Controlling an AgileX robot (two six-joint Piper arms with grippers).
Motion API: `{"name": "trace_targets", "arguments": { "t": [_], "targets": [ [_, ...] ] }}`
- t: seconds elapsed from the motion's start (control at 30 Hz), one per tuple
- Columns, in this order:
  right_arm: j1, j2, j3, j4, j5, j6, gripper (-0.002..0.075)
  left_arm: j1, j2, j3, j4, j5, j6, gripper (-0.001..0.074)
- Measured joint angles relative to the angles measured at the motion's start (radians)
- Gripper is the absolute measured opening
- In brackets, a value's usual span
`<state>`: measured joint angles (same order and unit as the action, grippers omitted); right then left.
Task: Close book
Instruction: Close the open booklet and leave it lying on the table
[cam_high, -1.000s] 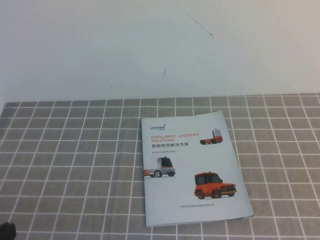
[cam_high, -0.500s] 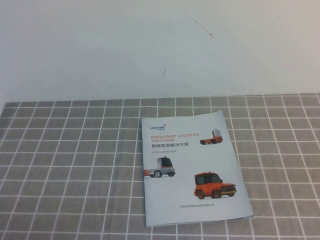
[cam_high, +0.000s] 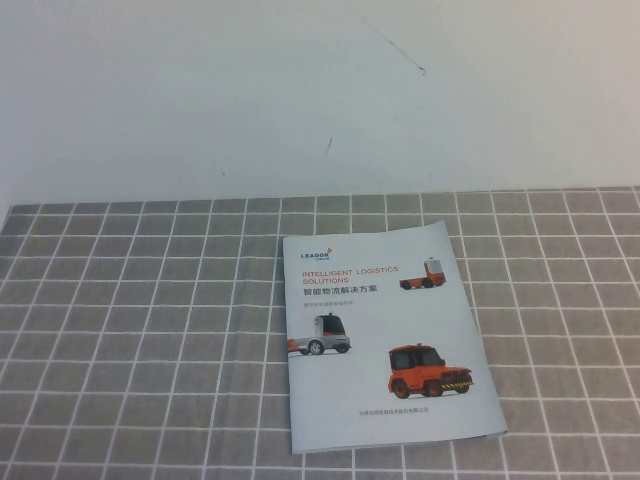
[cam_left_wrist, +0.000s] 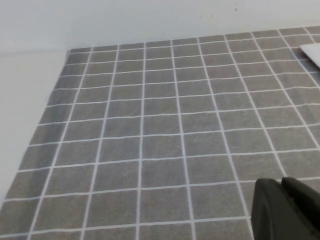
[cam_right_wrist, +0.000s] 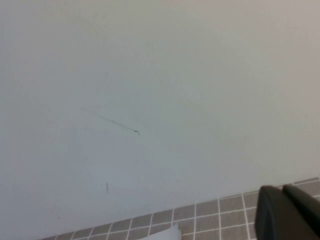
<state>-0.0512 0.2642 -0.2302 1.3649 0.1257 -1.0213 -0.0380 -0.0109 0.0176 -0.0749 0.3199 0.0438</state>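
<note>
The book (cam_high: 385, 335) is thin and flat, with a smooth pale blue cover that has little orange and white trucks on it. It lies closed and a bit crooked on the grey cloth (cam_high: 130, 330) with white lines making squares, a little right of the middle and toward the near edge, with a plain white wall (cam_high: 300, 90) behind. Only a dark, round bit of the left gripper (cam_left_wrist: 285, 210) shows above the cloth, well apart from the book, and a dark bit of the right gripper (cam_right_wrist: 287, 212) faces the wall, so I cannot tell how wide either one is.
</note>
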Motion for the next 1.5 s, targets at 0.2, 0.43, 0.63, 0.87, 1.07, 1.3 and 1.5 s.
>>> {"name": "trace_targets", "arguments": {
  "t": [0.2, 0.43, 0.63, 0.87, 1.07, 1.3, 1.5],
  "targets": [
    [0.0, 0.0, 0.0, 0.002, 0.0, 0.0, -0.0003, -0.053, -0.002, -0.001, 0.015, 0.006, -0.035, -0.0004],
    [0.0, 0.0, 0.0, 0.002, 0.0, 0.0, -0.0003, -0.055, -0.002, -0.002, 0.019, 0.008, -0.072, -0.0004],
    [0.0, 0.0, 0.0, 0.002, 0.0, 0.0, -0.0003, -0.055, -0.002, -0.002, 0.021, 0.008, -0.08, -0.0004],
    [0.0, 0.0, 0.0, 0.002, 0.0, 0.0, -0.0003, -0.055, -0.002, -0.002, 0.022, 0.01, -0.08, -0.0004],
    [0.0, 0.0, 0.0, 0.002, 0.0, 0.0, -0.0003, -0.055, -0.002, -0.002, 0.023, 0.01, -0.08, -0.0004],
    [0.045, -0.01, 0.018, 0.002, -0.052, -0.074, -0.0003, -0.055, -0.002, -0.002, 0.025, 0.01, -0.08, -0.0003],
    [0.048, -0.041, 0.097, 0.002, -0.226, -0.274, -0.0003, -0.055, -0.002, -0.002, 0.025, 0.01, -0.08, -0.0003]
  ]
}}
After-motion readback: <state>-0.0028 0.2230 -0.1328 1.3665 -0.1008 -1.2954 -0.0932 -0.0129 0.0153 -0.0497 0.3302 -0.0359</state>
